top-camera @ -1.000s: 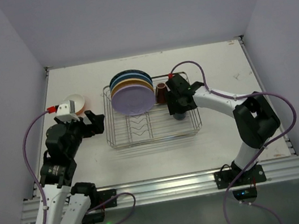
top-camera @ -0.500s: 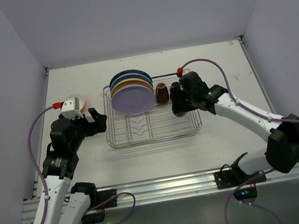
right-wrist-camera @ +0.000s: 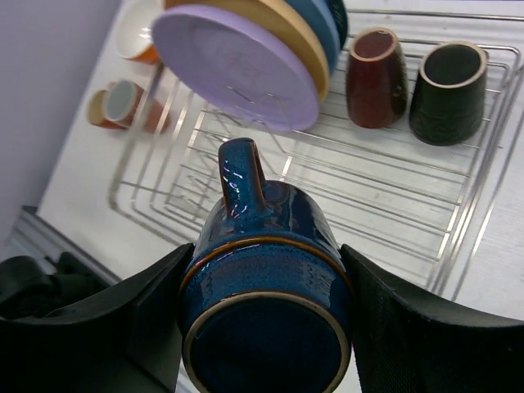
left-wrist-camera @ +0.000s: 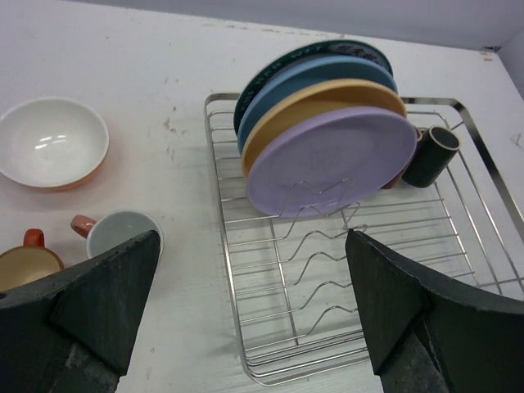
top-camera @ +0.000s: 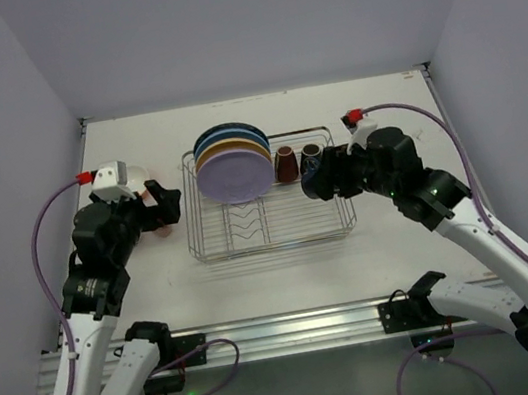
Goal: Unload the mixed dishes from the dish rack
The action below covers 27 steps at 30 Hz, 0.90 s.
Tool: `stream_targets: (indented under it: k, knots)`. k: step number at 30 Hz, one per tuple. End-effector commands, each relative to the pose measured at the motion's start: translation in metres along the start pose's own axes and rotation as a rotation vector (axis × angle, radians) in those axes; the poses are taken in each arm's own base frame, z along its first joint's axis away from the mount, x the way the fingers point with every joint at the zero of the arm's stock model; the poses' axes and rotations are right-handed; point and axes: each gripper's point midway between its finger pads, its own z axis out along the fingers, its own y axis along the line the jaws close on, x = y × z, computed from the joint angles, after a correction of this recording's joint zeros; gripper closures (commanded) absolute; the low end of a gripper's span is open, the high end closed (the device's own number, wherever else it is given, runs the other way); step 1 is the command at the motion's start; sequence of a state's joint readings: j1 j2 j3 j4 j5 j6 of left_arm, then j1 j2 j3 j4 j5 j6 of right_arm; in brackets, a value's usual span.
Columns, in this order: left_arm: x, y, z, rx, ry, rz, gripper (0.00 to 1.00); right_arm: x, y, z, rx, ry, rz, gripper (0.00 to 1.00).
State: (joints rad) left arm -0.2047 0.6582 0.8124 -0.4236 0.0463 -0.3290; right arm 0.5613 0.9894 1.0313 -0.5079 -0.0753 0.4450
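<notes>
From above, you see the dish rack [top-camera: 271, 229] mid-bench [top-camera: 381, 107], plates [top-camera: 232, 169] standing at its far left end, the left tool [top-camera: 162, 206] just beside its left edge and the right tool [top-camera: 318, 184] over its right end. On the left wrist view, that tool gapes wide, holding nothing, while the orange bowl [left-wrist-camera: 53, 151], pink cup [left-wrist-camera: 123, 234] and orange cup [left-wrist-camera: 24, 264] sit on the bench left of the rack. On the right wrist view, the tool is clamped around the blue cup [right-wrist-camera: 266, 286] above the rack wires, with the brown cup [right-wrist-camera: 375, 78] and black cup [right-wrist-camera: 449, 92] in the rack beside the plates.

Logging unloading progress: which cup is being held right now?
The blue cup, gripped by the right gripper; the brown cup and black cup sit in the rack.
</notes>
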Motion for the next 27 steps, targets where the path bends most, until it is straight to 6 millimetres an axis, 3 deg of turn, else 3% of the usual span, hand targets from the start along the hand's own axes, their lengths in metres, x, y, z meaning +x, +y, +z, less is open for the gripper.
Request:
stream_targets:
  k: [1, 6, 7, 12, 18, 20, 21, 22, 27]
  knots:
    - [-0.035, -0.013, -0.006, 0.027, -0.057, 0.018, 0.00, -0.036, 0.045, -0.037, -0.205, -0.144, 0.077, 1.00]
    - [-0.058, -0.067, -0.012, 0.303, -0.076, 0.020, 0.00, -0.049, 0.081, -0.071, -0.394, -0.189, 0.131, 1.00]
    - [-0.053, -0.071, -0.009, 0.328, -0.052, 0.025, 0.00, -0.049, 0.085, -0.072, -0.413, -0.182, 0.135, 1.00]
    - [-0.081, -0.121, -0.022, 0.537, -0.087, 0.049, 0.00, -0.053, 0.103, -0.081, -0.510, -0.172, 0.174, 1.00]
    - [-0.090, -0.197, -0.051, 0.846, -0.167, 0.076, 0.00, -0.065, 0.115, -0.102, -0.580, -0.217, 0.247, 1.00]
    - [-0.087, -0.221, -0.071, 0.981, -0.209, 0.107, 0.00, -0.066, 0.119, -0.108, -0.611, -0.226, 0.264, 1.00]
    - [-0.094, -0.229, -0.081, 1.035, -0.275, 0.125, 0.00, -0.066, 0.122, -0.111, -0.631, -0.224, 0.273, 1.00]
    - [-0.083, -0.235, -0.087, 1.079, -0.276, 0.143, 0.00, -0.067, 0.126, -0.114, -0.658, -0.218, 0.303, 1.00]
    - [-0.074, -0.249, -0.109, 1.203, -0.365, 0.201, 0.00, -0.063, 0.148, -0.134, -0.830, -0.168, 0.338, 1.00]
